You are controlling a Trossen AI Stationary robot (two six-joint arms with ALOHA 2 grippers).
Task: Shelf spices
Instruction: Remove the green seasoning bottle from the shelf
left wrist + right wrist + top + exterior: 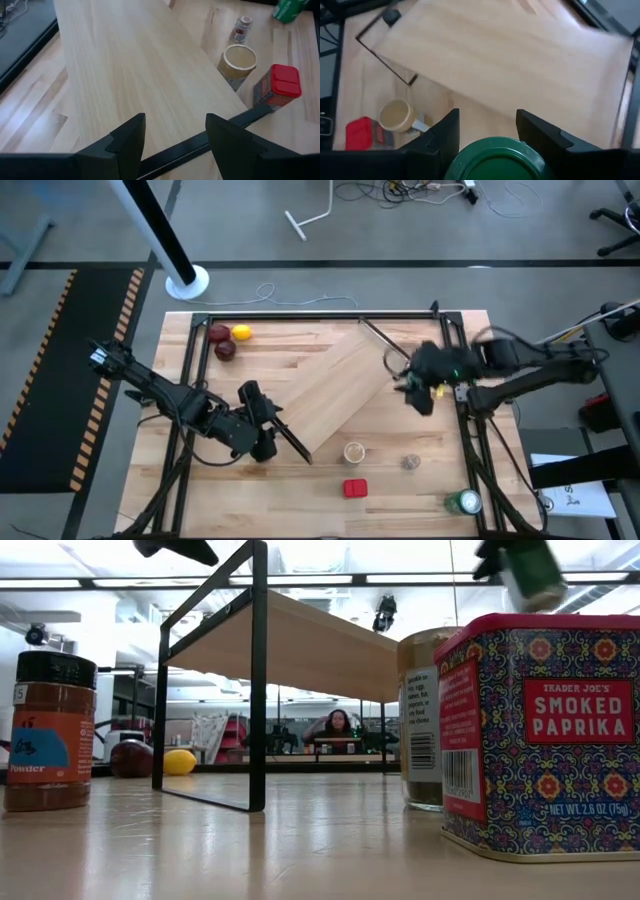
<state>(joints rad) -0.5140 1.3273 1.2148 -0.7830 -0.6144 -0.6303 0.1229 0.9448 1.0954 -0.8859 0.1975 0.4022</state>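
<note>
right gripper (pixel 485 131): clamped on green-lidded jar (pixel 494 160), jar body hidden
left gripper (pixel 175 137): fingers apart, empty, over shelf (pixel 135 70)
paprika tin (pixel 545 735): cut off at edge

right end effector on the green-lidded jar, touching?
Touching. The right wrist view shows the right end effector with a finger on each side of the green-lidded jar, no gap, holding it above the shelf.

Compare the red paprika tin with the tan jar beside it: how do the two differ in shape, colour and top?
The paprika tin is boxy with flat sides; the tan jar is round. The tin is red on top, with patterned sides and a printed name in the low view; the jar is plain tan with a small text label. The tin has a red hinged-looking cap; the jar's top is a pale disc. Both stand upright on the table, near the shelf but off it.
</note>
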